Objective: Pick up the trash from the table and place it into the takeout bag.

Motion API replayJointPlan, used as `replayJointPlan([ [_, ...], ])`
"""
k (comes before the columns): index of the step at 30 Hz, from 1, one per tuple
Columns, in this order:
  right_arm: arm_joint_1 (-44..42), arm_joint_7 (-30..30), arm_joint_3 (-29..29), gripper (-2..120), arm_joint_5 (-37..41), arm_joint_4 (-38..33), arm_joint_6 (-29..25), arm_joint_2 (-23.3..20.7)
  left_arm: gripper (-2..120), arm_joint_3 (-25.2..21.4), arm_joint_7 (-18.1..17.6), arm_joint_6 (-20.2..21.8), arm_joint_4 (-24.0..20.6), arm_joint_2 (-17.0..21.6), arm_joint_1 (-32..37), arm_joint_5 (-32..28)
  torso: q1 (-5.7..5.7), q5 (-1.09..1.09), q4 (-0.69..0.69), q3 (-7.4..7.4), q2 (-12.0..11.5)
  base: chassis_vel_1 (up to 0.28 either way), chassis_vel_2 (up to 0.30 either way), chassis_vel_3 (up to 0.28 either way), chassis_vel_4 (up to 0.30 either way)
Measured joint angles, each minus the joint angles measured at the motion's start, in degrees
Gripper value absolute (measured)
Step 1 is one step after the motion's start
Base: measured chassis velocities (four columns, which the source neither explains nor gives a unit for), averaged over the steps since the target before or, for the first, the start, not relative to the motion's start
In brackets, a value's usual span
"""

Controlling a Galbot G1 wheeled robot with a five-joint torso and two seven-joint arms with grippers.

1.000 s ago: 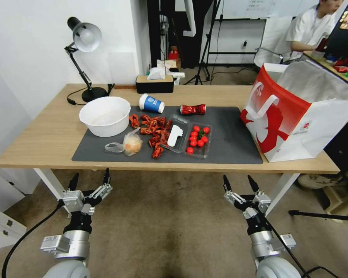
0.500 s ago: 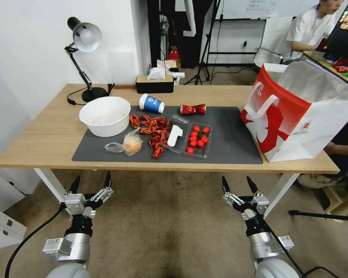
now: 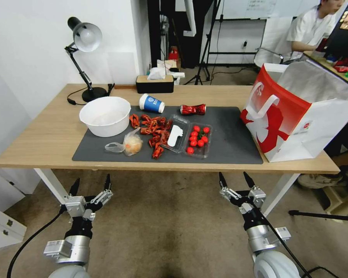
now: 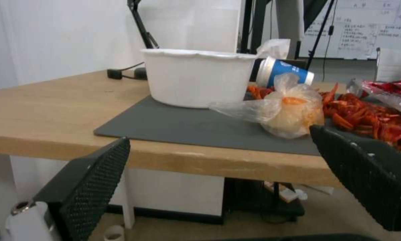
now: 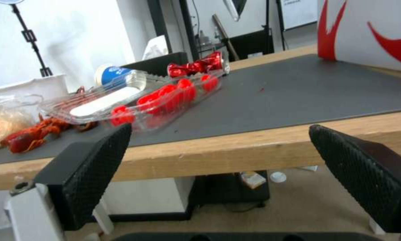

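Trash lies on the dark mat of the table [image 3: 38, 143]: a blue-and-white paper cup [image 3: 151, 103] on its side, a crushed red can [image 3: 193, 109], a clear plastic bag with an orange lump [image 3: 130, 144] and a heap of red shells [image 3: 153, 129]. The red-and-white takeout bag [image 3: 293, 116] stands open at the table's right end. Both grippers hang below the front edge, short of the table. My left gripper [image 3: 92, 178] is open, facing the plastic bag [image 4: 289, 113]. Also open, my right gripper [image 3: 233, 174] faces the can [image 5: 196, 67].
A white bowl [image 3: 104, 115] sits at the mat's left. A clear tray of cherry tomatoes [image 3: 198, 139] with its lid [image 3: 175, 133] lies mid-mat. A desk lamp [image 3: 85, 42] and a tissue box [image 3: 155, 83] stand along the back. Bare mat [image 3: 231, 135] lies before the bag.
My left gripper has drawn back slightly toward me. My right gripper has edged a little left and toward the table. Nothing on the table has moved.
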State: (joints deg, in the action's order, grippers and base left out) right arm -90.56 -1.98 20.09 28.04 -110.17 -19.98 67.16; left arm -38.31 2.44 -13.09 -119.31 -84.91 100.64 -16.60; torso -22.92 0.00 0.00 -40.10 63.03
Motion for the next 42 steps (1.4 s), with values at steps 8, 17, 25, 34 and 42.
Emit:
replayJointPlan([
  [8,1.86,0.01,-1.37,100,0.28,-0.88,1.74,-0.59,100,-0.17,-0.08,0.36,0.03,-0.44,0.01,0.0,0.0,0.0,-0.01,0.0,0.0,0.0,0.0,0.0,0.0],
  [17,13.91,-1.18,-5.78,100,3.59,-2.57,10.73,-4.32,100,-0.35,-0.17,0.64,-0.14,-0.62,-0.18,-0.05,0.0,0.0,0.0,-0.01,0.0,0.0,0.0,0.0,0.0],
  [25,26.43,-4.74,-11.91,100,7.73,-1.25,18.22,-6.11,100,0.24,-0.21,2.19,0.0,0.1,-1.48,-0.13,0.0,0.0,0.02,-0.01,-0.01,0.0,0.0,0.0,0.0],
  [34,45.1,-9.99,-22.43,100,9.69,6.07,25.74,-6.3,100,0.3,-0.2,3.42,0.19,0.89,-2.39,-0.46,0.0,-0.01,0.01,-0.01,-0.01,0.0,0.0,0.0,0.0],
  [42,56.64,-11.56,-29.36,100,10.09,12.8,28.8,-5.13,100,0.1,-0.22,4.3,-0.37,0.6,-2.46,-0.83,-0.01,0.0,0.01,-0.01,-0.01,0.0,0.0,0.0,0.0],
])
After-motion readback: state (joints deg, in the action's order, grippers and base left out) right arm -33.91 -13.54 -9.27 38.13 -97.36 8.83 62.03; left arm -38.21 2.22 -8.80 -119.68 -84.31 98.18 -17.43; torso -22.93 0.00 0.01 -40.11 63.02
